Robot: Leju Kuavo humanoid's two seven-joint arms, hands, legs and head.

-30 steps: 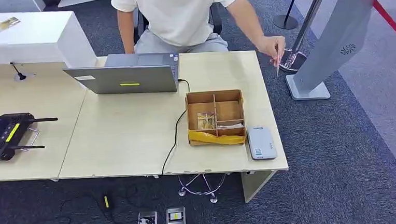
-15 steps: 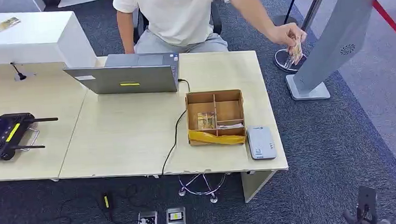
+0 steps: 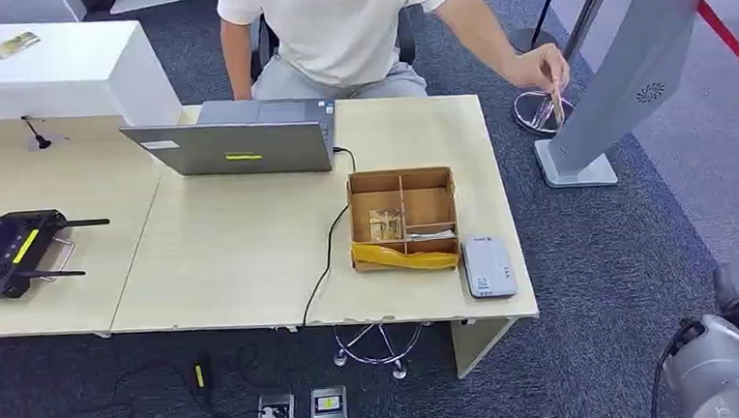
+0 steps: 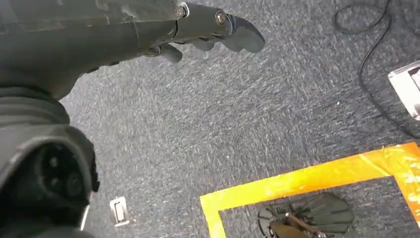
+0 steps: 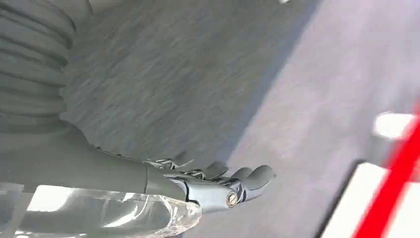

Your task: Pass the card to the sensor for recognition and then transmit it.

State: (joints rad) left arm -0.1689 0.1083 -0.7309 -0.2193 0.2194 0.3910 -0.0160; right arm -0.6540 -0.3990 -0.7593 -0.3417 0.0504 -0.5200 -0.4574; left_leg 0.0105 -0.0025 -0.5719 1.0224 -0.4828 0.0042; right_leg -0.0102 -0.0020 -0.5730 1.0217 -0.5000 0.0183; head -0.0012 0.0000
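Observation:
A person seated behind the table holds a card [image 3: 557, 102] out past the table's far right corner. The grey card sensor [image 3: 488, 267] lies at the table's front right corner, beside a partitioned cardboard box [image 3: 433, 205] that holds more cards [image 3: 384, 225]. My right arm [image 3: 720, 377] rises at the lower right, well away from the table. In the right wrist view my right hand [image 5: 218, 186] has its fingers stretched out over the carpet and holds nothing. My left hand [image 4: 213, 27] hangs above the carpet with fingers extended and nothing in it.
A laptop [image 3: 236, 144] stands at the table's back with a cable running off the front edge. A black remote controller [image 3: 15, 252] lies at the left. A grey kiosk stand [image 3: 619, 68] rises right of the table. Floor sockets [image 3: 300, 409] and yellow tape [image 4: 307, 181] mark the carpet.
My right arm has come up into the lower right of the head view. The person's hand was already holding the card out past the table's corner and now holds it out edge-on.

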